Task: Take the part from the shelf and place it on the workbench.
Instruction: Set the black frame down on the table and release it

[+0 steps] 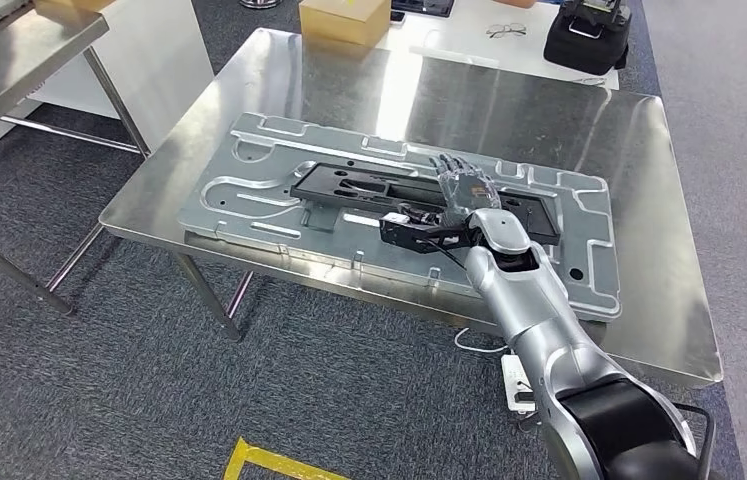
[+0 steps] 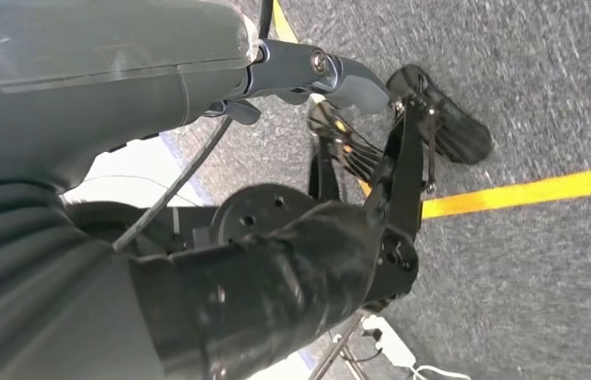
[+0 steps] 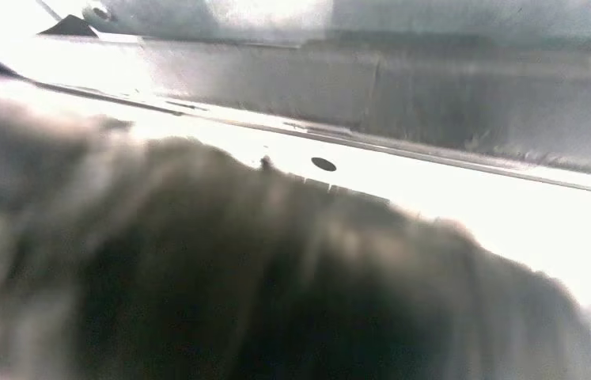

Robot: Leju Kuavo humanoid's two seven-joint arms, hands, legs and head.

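1. One part, a long black bracket, lies flat in the recess of the pressed grey metal panel on the steel workbench. Judged from how it lies, placement looks done or nearly so.
2. Right hand sits over the right half of the part, fingers spread and raised, nothing visibly clasped. Whether the palm or thumb touches the part cannot be told; the right wrist view is a dark blur against bright metal.
3. Left hand hangs over grey carpet near a yellow floor line; its fingers are open.
4. Risk: if a finger is snagged under the part's edge, lifting the arm could drag it out of the recess.
5. Risk: the wrist and its black cable block hover close above the part's near end; a low withdrawal could knock it askew.
6. Risk: the panel reaches close to the workbench's near edge; a sideways shove could slide panel and part toward the floor.
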